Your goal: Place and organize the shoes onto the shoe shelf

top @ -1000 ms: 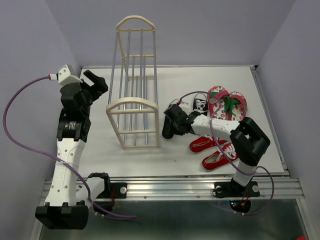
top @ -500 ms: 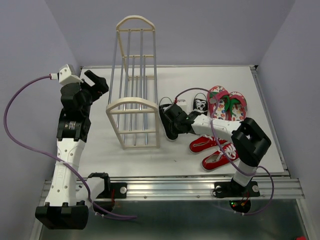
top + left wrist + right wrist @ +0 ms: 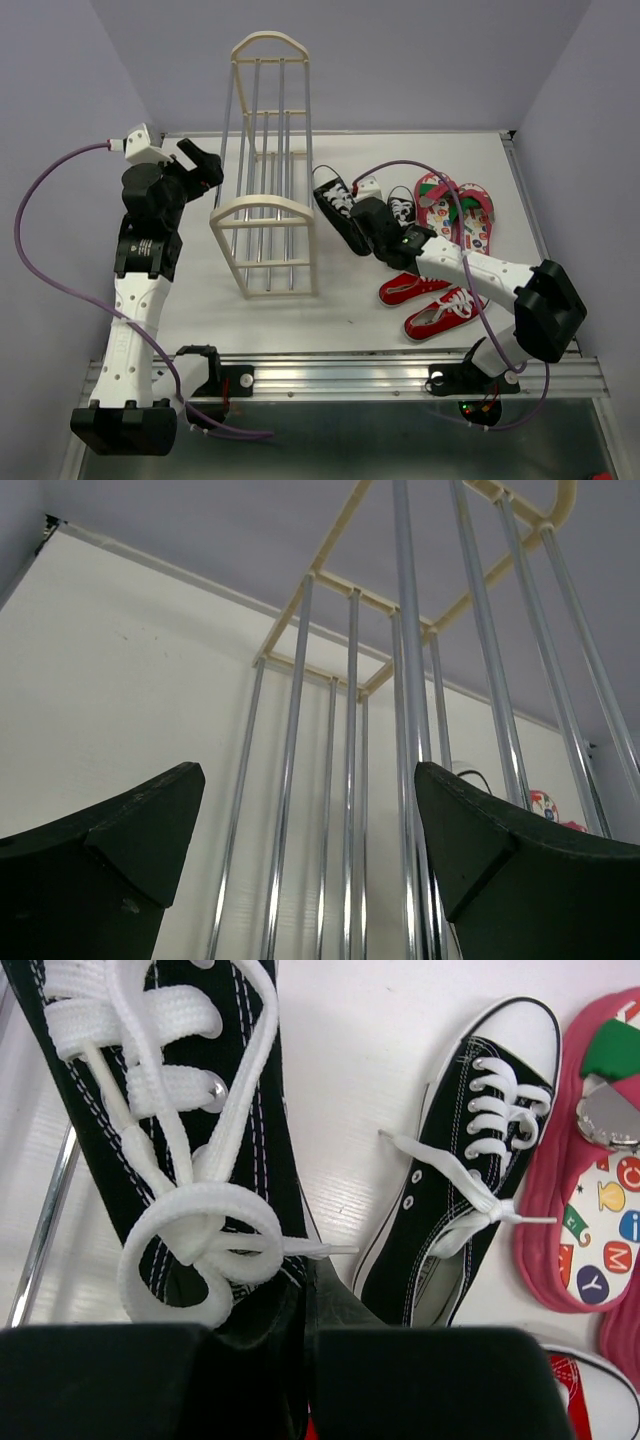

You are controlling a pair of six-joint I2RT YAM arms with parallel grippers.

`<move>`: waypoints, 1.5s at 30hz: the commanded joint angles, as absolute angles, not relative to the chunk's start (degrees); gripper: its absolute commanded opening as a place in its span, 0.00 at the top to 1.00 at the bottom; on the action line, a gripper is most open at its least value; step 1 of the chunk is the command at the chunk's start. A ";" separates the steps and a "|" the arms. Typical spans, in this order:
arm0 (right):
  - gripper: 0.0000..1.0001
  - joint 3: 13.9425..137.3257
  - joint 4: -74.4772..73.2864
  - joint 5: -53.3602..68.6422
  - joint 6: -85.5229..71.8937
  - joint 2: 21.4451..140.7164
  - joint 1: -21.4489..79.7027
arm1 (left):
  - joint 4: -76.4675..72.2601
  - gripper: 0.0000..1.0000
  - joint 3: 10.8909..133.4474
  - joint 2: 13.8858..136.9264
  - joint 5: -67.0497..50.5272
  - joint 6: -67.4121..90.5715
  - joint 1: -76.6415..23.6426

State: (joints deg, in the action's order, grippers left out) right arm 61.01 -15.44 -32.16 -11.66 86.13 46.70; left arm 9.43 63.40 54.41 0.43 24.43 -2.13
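Here the right gripper (image 3: 305, 1340) is clamped on the heel end of one black canvas sneaker (image 3: 333, 198), its fingers together on the collar just behind the bow of white laces. Holding the shoe by that edge leaves the toe and sole free, which suits sliding it toe-first onto a tier. The sneaker hangs clear of the counter (image 3: 350, 310), toe pointing away from the arm, just beside the right side of the shoe shelf (image 3: 262, 206). The wrist view shows one of the silver rods (image 3: 45, 1220) close to the shoe's left flank, though I cannot tell whether they touch.

The left gripper (image 3: 310, 820) stands with its fingers wide apart and nothing between them. It sits near the shelf's left side and looks through the rods, probably placed to steady the tall, narrow rack or receive the shoe.

The second black sneaker (image 3: 460, 1210) lies on the counter just right of the held one, next to the pink flip-flops (image 3: 457, 208). The red sneakers (image 3: 428, 300) lie nearer the arm bases. No shoe sits on any tier, so the job appears to be at its start, with this sneaker's placement the step in hand.
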 commanded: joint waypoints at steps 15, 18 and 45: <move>0.99 63.10 -7.21 -8.28 -0.71 82.26 41.14 | 3.08 0.01 69.61 60.91 -16.96 19.25 -2.11; 0.99 63.72 -6.94 -4.67 2.08 82.79 41.13 | 3.16 0.17 69.70 61.96 -16.96 18.81 -2.11; 0.99 80.94 -10.45 21.27 9.32 101.24 38.67 | 2.37 0.76 67.94 64.07 -17.93 19.16 -2.11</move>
